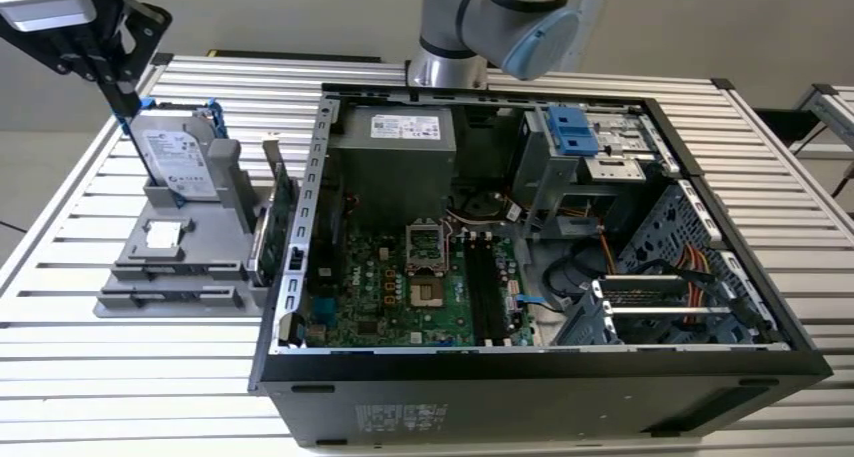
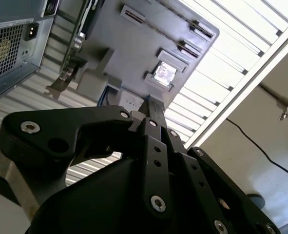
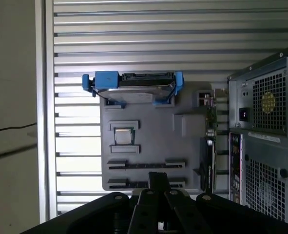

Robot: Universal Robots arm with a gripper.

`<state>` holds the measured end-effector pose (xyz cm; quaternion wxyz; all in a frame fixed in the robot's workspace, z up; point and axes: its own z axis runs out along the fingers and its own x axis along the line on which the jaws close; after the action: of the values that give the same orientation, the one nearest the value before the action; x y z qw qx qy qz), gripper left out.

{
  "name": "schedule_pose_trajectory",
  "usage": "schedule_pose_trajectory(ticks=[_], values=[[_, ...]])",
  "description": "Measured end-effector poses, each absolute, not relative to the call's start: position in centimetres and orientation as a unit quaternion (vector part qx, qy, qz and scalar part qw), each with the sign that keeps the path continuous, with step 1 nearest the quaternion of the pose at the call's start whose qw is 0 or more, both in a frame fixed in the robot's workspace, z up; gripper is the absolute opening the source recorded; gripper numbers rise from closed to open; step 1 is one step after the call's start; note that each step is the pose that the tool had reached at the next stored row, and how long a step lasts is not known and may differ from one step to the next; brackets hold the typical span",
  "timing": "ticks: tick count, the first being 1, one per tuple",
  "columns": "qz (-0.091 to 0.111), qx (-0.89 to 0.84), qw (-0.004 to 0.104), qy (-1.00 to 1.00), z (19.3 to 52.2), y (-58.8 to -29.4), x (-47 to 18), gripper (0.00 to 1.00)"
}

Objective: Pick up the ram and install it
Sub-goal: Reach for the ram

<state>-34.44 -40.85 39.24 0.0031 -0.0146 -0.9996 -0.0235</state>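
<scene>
Nearest you, the open computer case (image 1: 534, 397) lies on its side along the near edge of the slatted table (image 1: 134, 377), with its motherboard (image 1: 400, 287) facing up. Beside it, toward the table's edge on the exterior view's left, sits the grey holder (image 1: 174, 277). A green expansion card (image 1: 276, 227) stands upright on the side of the holder next to the case. Further back on the holder, the silver hard drive (image 1: 178, 157) with blue brackets stands on end.

Above the holder's far end, near the table's far corner, your gripper (image 1: 104, 65) is closed and empty. Both wrist views show the fingers closed together with nothing between them, their dark tips pointing down toward the holder. The arm's base (image 1: 447, 67) stands at the table's far edge, behind the case.
</scene>
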Motion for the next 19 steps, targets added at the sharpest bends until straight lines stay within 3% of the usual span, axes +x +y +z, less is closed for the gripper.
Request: schedule_pose_trajectory(ticks=[19], values=[[-0.024,-0.015,0.003,-1.0,39.2,-43.0,-34.4,0.0]])
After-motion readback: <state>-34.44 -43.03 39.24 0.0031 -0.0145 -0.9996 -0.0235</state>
